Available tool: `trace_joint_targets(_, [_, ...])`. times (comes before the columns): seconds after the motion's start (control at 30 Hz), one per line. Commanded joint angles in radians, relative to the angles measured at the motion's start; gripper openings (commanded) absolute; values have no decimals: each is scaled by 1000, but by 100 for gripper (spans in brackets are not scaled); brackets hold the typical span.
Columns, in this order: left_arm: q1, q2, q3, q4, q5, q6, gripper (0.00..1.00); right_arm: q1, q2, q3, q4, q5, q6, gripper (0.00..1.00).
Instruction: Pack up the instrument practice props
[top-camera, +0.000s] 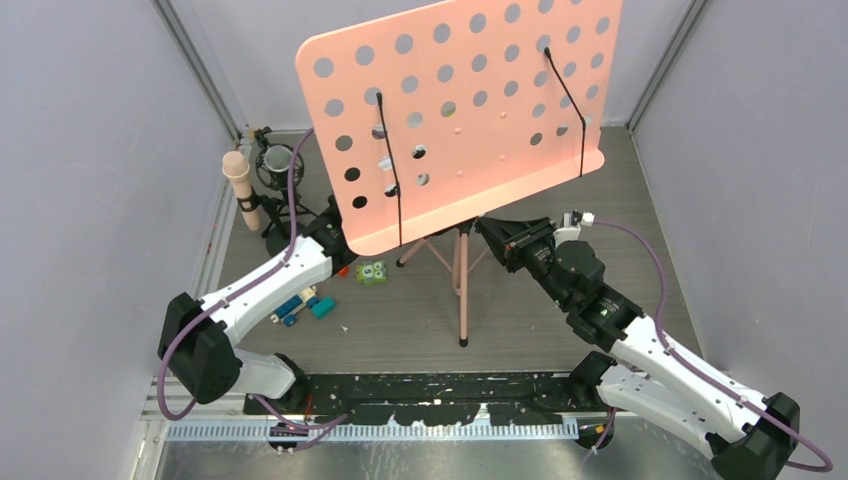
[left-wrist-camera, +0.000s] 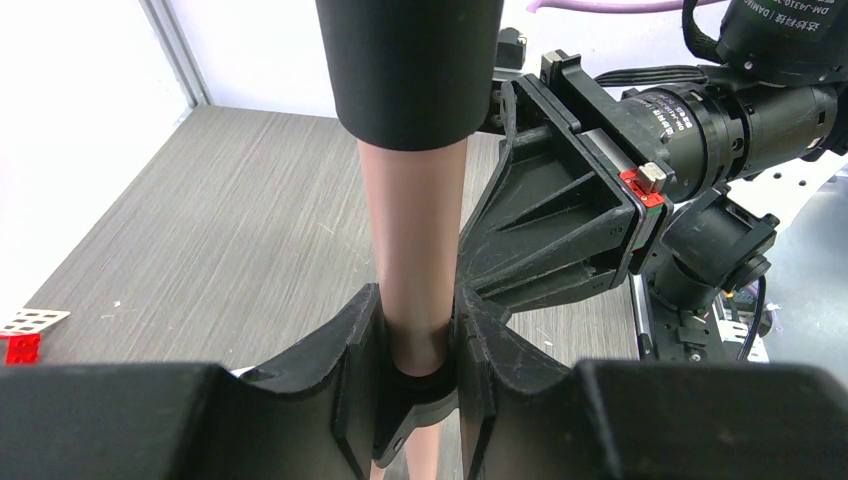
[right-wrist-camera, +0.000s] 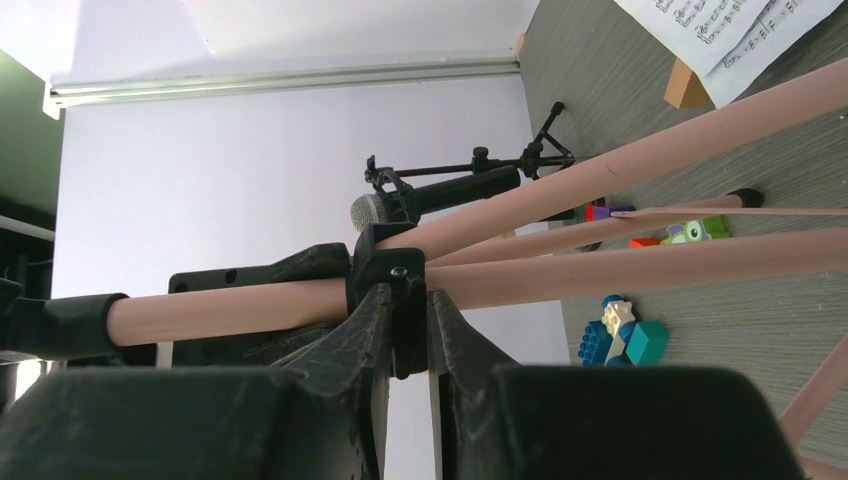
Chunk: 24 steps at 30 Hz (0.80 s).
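Seen from the left wrist, the wrist motor (left-wrist-camera: 690, 125) at two o'clock reads "DM-J4310". The motor housing (left-wrist-camera: 790, 35) at one o'clock carries "DAMIAO" after Chinese characters. From overhead, just off centre toward eight o'clock, the green toy block (top-camera: 372, 271) seems to show a 5. The white sheet-music pages (right-wrist-camera: 720, 30) carry printed notes too small to read.

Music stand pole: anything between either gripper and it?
Nothing visible. The left gripper is clamped around the pole, and the right gripper pinches the black collar on it.
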Motion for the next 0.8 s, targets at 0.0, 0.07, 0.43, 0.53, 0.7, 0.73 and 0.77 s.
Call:
trace_joint_targets(0.0, [1,29,1,-108,15,13,0,-4,-4,39,76,-8,-34,7])
trace_joint_targets(0.07, [0,28,-1,-106,17,12,0,-4,-1,34,118,-18,-60,1])
trace_joint_targets(0.43, [1,37,5,-97,42,6,0,-4,122,117,198,-249,-488,1])
trace_joint_targets(0.53, [1,39,7,-98,47,4,0,-3,153,117,220,-293,-594,1])
trace_joint_targets(0.7, [-3,45,10,-101,52,4,0,-4,148,82,302,-339,-780,1])
trace_joint_targets(0.73, [-2,46,11,-103,53,4,0,-4,140,77,307,-346,-827,1])
trace_joint_targets(0.77, [-2,47,13,-105,54,4,0,-3,132,71,311,-354,-875,1])
